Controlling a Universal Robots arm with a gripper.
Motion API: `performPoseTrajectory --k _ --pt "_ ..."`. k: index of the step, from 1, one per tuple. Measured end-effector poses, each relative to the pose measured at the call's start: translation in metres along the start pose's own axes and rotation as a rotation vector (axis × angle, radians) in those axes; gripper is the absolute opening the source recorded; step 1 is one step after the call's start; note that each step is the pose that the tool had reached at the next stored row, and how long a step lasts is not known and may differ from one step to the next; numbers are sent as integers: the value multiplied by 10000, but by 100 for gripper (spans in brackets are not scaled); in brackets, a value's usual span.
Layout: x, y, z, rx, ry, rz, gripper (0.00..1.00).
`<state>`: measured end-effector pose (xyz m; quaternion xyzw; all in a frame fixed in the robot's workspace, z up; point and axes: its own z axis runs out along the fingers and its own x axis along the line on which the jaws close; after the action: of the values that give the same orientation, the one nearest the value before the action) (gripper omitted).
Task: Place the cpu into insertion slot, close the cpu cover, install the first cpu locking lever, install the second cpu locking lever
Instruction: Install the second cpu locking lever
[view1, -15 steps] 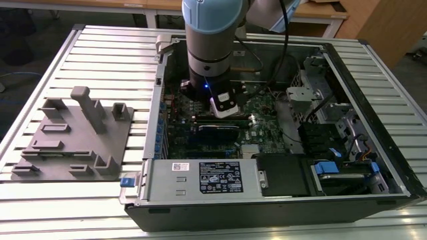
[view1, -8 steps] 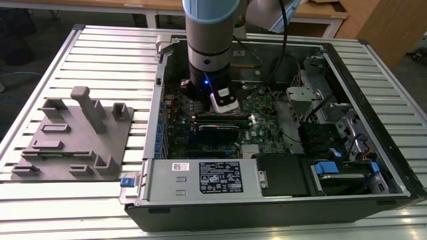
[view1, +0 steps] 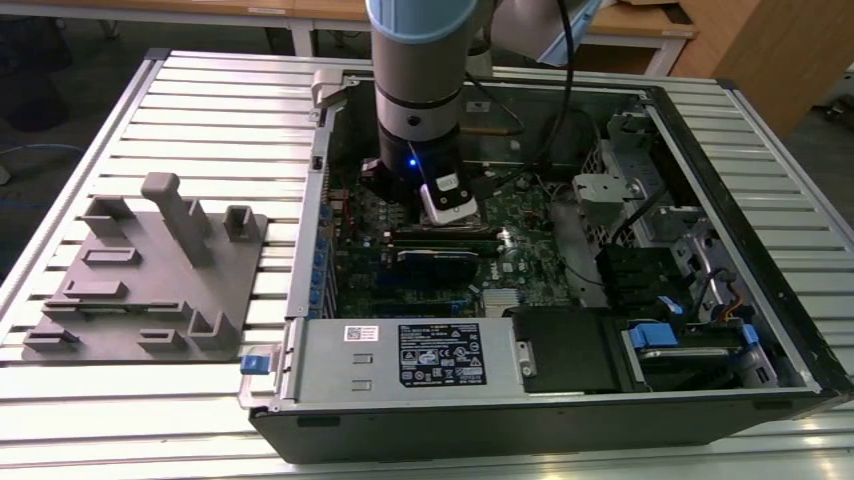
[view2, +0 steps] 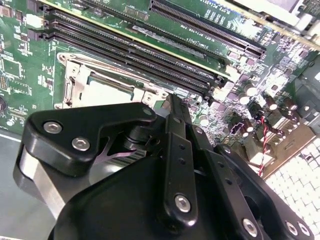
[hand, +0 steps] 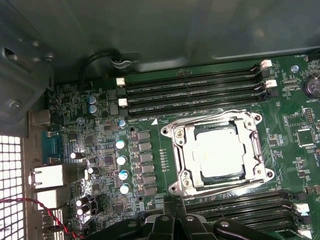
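Standing on the slatted counter, the open computer case takes the arm down over its green motherboard. In the first wrist view the cpu lies seated in the insertion slot, silvery top up, and the cpu cover looks folded down around it, so the first two steps seem done. Whether either locking lever is latched, I cannot tell. The pincer hovers just beside the socket, fingers drawn narrow together, holding nothing.
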<state>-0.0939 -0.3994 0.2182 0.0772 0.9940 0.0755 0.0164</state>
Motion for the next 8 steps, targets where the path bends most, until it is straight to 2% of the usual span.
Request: performPoseTrajectory --k 4,8 --pt "-30 23 4 5 -2 2 10" --pt "-29 138 22 106 -17 -3 10"
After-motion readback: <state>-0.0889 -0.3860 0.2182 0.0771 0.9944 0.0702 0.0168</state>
